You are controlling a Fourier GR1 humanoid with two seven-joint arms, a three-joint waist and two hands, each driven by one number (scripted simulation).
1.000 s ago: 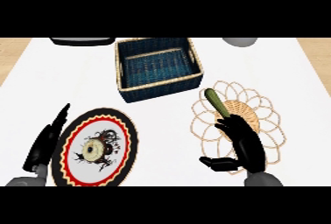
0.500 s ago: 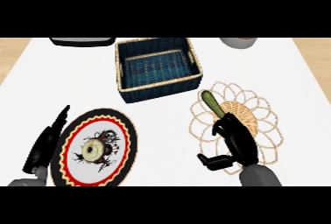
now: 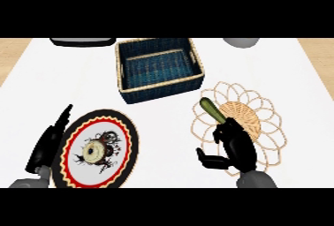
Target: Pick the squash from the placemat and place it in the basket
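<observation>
You're in the lift-and-carry step. Your right hand (image 3: pixel 233 148) is over the placemat (image 3: pixel 267 119) with its fingers holding the near end of the squash (image 3: pixel 211 108). The thumb is spread wide and the fingers are curled round the squash. The squash is sticking out just ahead of the fingers. The basket (image 3: pixel 163 90) is sitting further ahead, to the hand's left. Next you're needing to lift the squash and carry it ahead-left over the rim. Versus a second ago, the hand is sitting further left, and the squash has moved along with it. Your left hand (image 3: pixel 47 148) is resting open beside the plate (image 3: pixel 124 132).
</observation>
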